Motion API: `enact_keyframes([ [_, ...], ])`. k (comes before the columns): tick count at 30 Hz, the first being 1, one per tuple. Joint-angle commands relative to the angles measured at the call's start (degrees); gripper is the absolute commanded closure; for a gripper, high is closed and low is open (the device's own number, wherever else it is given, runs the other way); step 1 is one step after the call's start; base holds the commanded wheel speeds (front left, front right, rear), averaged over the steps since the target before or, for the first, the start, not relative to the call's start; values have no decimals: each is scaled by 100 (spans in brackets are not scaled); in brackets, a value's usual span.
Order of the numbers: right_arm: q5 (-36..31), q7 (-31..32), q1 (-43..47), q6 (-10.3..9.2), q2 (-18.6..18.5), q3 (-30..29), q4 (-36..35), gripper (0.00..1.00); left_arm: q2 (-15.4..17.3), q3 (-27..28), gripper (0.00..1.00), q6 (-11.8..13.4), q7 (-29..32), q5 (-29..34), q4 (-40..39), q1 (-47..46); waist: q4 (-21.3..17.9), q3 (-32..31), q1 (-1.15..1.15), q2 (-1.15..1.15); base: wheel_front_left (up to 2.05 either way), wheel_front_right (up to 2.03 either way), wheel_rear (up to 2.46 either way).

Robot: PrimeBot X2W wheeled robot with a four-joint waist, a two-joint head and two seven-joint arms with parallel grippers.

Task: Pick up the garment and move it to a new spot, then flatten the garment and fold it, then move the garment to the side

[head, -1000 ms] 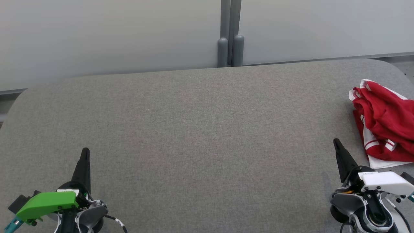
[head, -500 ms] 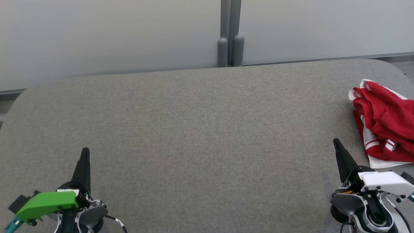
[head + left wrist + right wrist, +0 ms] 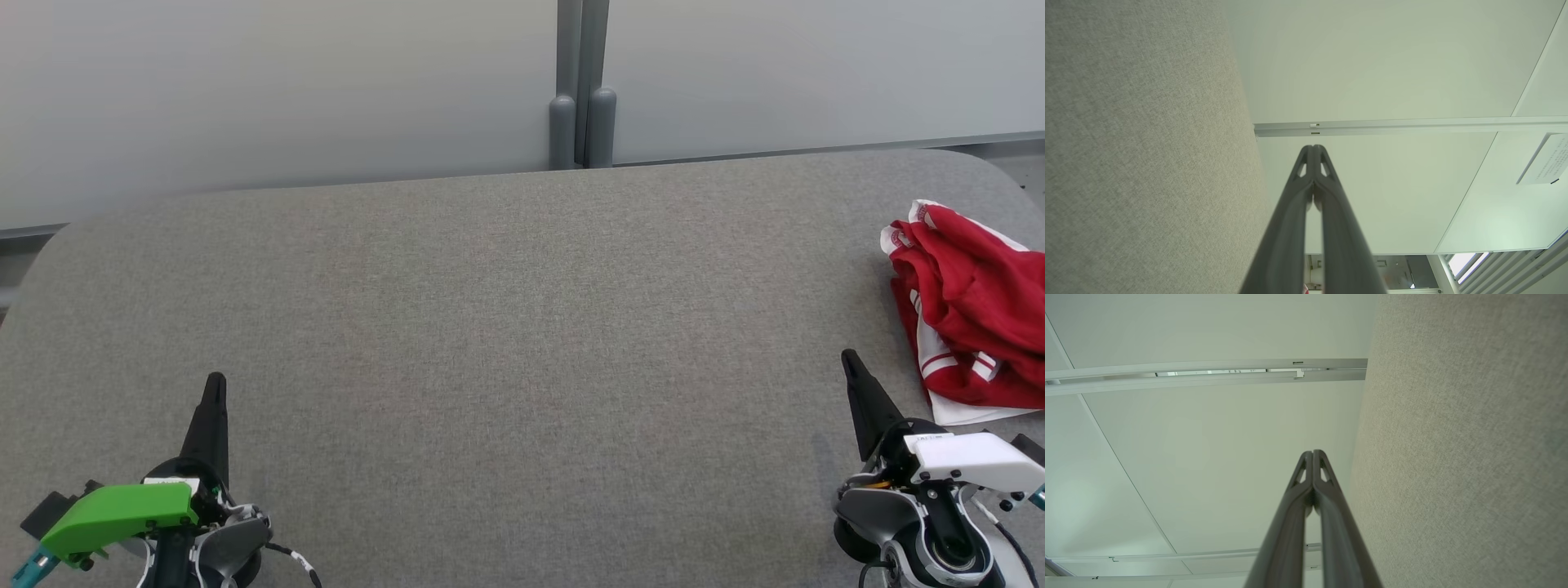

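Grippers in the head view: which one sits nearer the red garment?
The right gripper, with the white cover, close beside the garment; the left gripper, with the green cover, sits far across.

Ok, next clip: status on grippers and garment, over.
Left gripper shut, empty. Right gripper shut, empty, near the red garment. Garment crumpled at right edge of grey surface, untouched. Nothing seen in the way.

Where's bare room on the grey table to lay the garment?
Free: middle and left of the grey fabric-topped table, between the pale back partition, the left gripper and the right gripper. Crowded: right edge, where the crumpled red-and-white garment lies.
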Motion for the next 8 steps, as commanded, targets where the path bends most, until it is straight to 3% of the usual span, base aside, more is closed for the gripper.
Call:
enact_keyframes([
  [1,32,14,-56,4,-30,4,-19,100,-4,19,100,-2,3,33,-19,-80,0,0,0,63,0,0,0],
  [8,32,15,-55,4,-30,4,-19,100,-3,19,100,-2,4,34,-19,-80,0,0,0,63,0,0,0],
])
